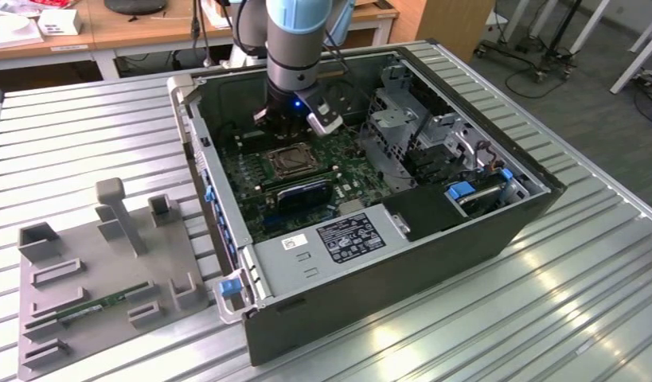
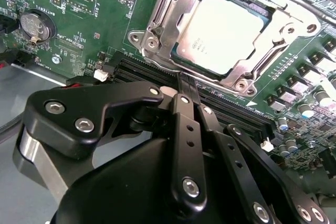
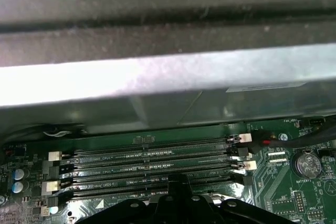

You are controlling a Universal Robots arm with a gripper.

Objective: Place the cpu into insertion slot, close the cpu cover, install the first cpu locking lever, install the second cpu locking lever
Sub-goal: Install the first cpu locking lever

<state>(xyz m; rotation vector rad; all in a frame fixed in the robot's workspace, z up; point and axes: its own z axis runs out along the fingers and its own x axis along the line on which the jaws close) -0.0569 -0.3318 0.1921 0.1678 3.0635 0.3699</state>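
1. Gripper point(image 2: 185, 85): jaws clenched tip to tip, nothing visible between them.
2. Cpu point(image 2: 226, 30) lies flat in the socket point(image 1: 288, 161), pale face up. Cover point(image 2: 157, 20) is down around it, framing the face.
3. Judged step: the locking levers. Cannot tell from the second wrist view whether either lever is hooked home.
4. Jaw tips sit at the socket's edge on the side toward the memory slots point(image 3: 152, 156), over the slot nearest the socket. Cpu lies beyond the tips, across the cover's rim, not touched.
5. To do it well, as I judge:
   - use the closed tips as one pusher;
   - bear on the lever's handle end, never on cover or cpu face;
   - press down first, then sideways under the socket's hook;
   - keep off the white slot latches point(image 3: 247, 165) beside the socket.
6. Likely risk: tips slipping off a thin springy lever onto the board point(image 2: 94, 3) next to the socket.
7. Socket sits mid-board inside the open case point(image 1: 432, 263), which lies on the counter point(image 1: 580, 318).
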